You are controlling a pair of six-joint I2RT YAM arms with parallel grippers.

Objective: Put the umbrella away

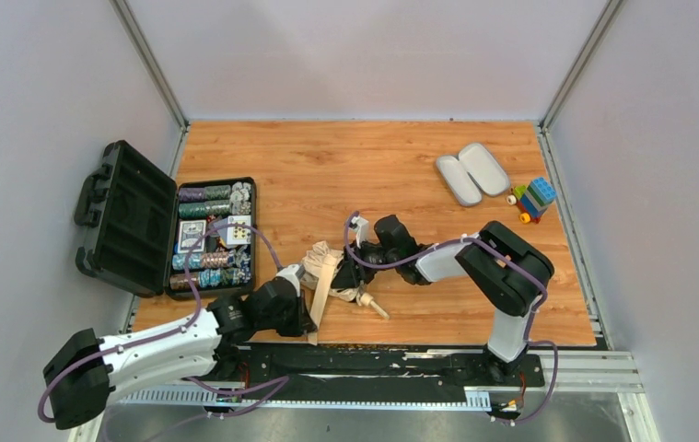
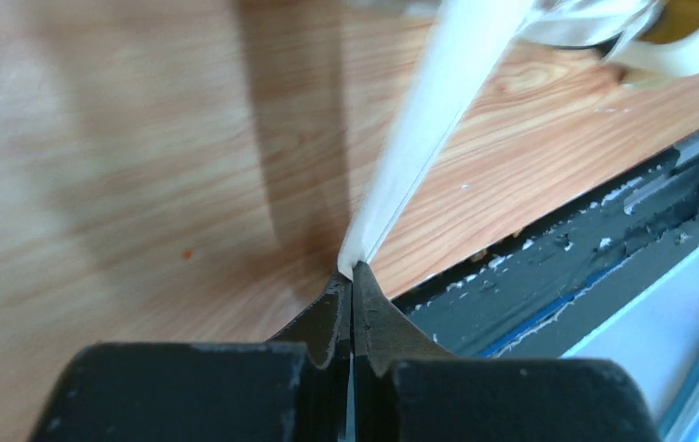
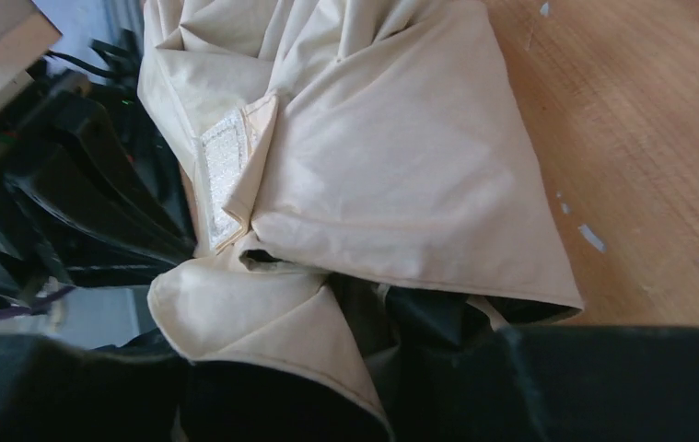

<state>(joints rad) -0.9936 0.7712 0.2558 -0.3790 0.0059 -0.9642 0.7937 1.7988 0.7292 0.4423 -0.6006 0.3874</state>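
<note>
The beige umbrella (image 1: 325,267) lies crumpled on the wooden table near its front edge, its pale handle (image 1: 375,307) pointing right. My left gripper (image 1: 311,322) is shut on the umbrella's strap (image 2: 419,129), which runs taut up from the pinched fingertips (image 2: 353,276). My right gripper (image 1: 350,273) reaches in from the right and is shut on the umbrella. In the right wrist view the fabric folds (image 3: 373,157) with a white velcro patch (image 3: 221,175) fill the frame, and the dark fingers (image 3: 530,368) are partly buried under them.
An open black case (image 1: 124,216) with several poker chips and cards (image 1: 212,239) stands at the left. A lilac-grey oval hard case (image 1: 472,172) and a toy of coloured blocks (image 1: 534,198) lie at the back right. The black rail (image 1: 373,359) borders the front edge.
</note>
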